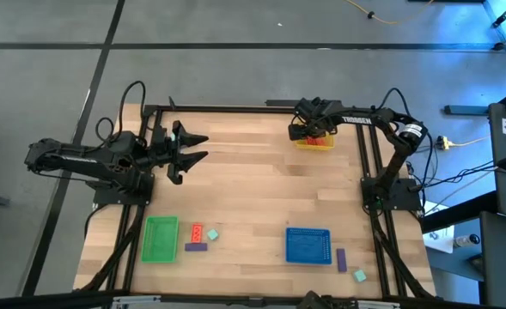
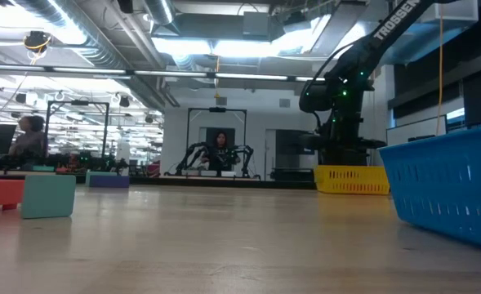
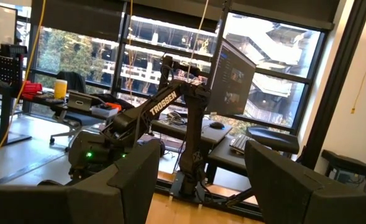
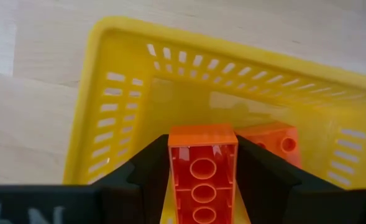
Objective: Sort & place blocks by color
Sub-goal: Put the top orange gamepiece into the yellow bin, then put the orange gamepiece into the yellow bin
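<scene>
My right gripper (image 4: 202, 149) hangs over the yellow tray (image 4: 108, 93) at the table's far right, its fingers on either side of an orange-red block (image 4: 202, 174). A second orange-red block (image 4: 273, 143) lies in the tray beside it. Near the front edge lie a red block (image 1: 197, 233), a mint block (image 1: 212, 233) and a purple block (image 1: 196, 247) by the green tray (image 1: 160, 238). A purple block (image 1: 341, 258) and a mint block (image 1: 359, 275) lie by the blue tray (image 1: 308, 245). My left gripper (image 1: 192, 148) waits open, raised at the far left. My right gripper pinches the orange-red block by its two long sides (image 4: 232, 168) between the two fingers. The fingers come from above, pointing steeply down, and lie along the block. The block's free end (image 4: 202, 134) reaches into the yellow tray; whether it rests on the tray's floor I cannot tell.
The yellow tray (image 1: 314, 142) stands close to the table's far right corner, beside the right arm's frame. The middle of the wooden table (image 1: 253, 189) is bare. In the low view the blue tray (image 2: 448, 188) is close at the right and a mint block (image 2: 48, 196) at the left.
</scene>
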{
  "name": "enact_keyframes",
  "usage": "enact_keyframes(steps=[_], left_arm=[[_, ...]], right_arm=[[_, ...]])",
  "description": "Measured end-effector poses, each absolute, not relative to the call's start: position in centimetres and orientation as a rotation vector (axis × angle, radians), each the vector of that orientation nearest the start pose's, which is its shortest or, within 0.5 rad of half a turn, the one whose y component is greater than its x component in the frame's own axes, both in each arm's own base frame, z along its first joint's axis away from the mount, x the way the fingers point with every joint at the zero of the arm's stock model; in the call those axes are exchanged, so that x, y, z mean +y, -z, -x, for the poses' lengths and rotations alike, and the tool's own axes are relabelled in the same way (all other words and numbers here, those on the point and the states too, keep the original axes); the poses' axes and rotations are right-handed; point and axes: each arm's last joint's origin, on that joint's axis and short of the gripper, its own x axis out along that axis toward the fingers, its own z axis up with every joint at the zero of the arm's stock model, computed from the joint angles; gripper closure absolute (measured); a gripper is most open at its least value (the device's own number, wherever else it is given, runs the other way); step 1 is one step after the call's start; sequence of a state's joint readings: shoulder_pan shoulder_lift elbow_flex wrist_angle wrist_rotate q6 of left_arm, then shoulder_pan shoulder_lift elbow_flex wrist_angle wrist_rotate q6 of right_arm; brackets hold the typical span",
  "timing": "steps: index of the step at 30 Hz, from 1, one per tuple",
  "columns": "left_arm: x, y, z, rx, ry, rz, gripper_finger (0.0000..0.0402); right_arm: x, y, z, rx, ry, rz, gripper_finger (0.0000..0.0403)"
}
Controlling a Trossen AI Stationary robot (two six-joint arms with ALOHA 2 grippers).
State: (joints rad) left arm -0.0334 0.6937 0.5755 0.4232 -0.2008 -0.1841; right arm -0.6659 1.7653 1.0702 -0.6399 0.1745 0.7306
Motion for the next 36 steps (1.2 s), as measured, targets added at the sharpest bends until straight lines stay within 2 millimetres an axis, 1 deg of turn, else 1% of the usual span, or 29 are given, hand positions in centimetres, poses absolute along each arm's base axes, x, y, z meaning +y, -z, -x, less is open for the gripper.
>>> enact_keyframes(steps=[5, 8, 11, 18, 20, 23, 25, 28, 32, 36], left_arm=[[0.0, -33.2, -15.9, -0.318, -0.138, 0.218, 0.0175], [0.0, -33.2, -15.9, -0.318, -0.138, 0.218, 0.0175], [0.0, -33.2, -15.9, -0.318, -0.138, 0.218, 0.0175], [0.1, -33.2, -15.9, -0.318, -0.139, 0.216, 0.0175], [0.1, -33.2, -15.9, -0.318, -0.138, 0.216, 0.0175], [0.1, -33.2, -15.9, -0.318, -0.139, 0.216, 0.0175], [0.1, -33.2, -15.9, -0.318, -0.139, 0.216, 0.0175], [0.1, -33.2, -15.9, -0.318, -0.139, 0.216, 0.0175], [0.1, -33.2, -15.9, -0.317, -0.138, 0.217, 0.0175], [0.0, -33.2, -15.9, -0.318, -0.138, 0.217, 0.0175]], right_arm=[[-20.2, -15.8, -24.9, 1.027, 1.183, -0.912, 0.0232], [-20.2, -15.8, -24.9, 1.025, 1.193, -0.903, 0.0223], [-20.2, -15.8, -24.9, 1.025, 1.193, -0.902, 0.0201], [-20.2, -15.8, -24.8, 1.030, 1.189, -0.893, 0.0126], [-20.2, -15.9, -24.8, 1.040, 1.171, -0.877, 0.0112], [-20.2, -16.4, -24.9, 1.038, 1.127, -0.824, 0.0103], [-20.1, -17.0, -24.8, 1.049, 1.092, -0.774, 0.0101], [-19.9, -18.5, -24.4, 1.041, 1.064, -0.692, 0.0101], [-19.2, -21.4, -23.7, 0.973, 1.016, -0.611, 0.0101], [-17.4, -24.8, -23.1, 0.875, 0.923, -0.547, 0.0101]])
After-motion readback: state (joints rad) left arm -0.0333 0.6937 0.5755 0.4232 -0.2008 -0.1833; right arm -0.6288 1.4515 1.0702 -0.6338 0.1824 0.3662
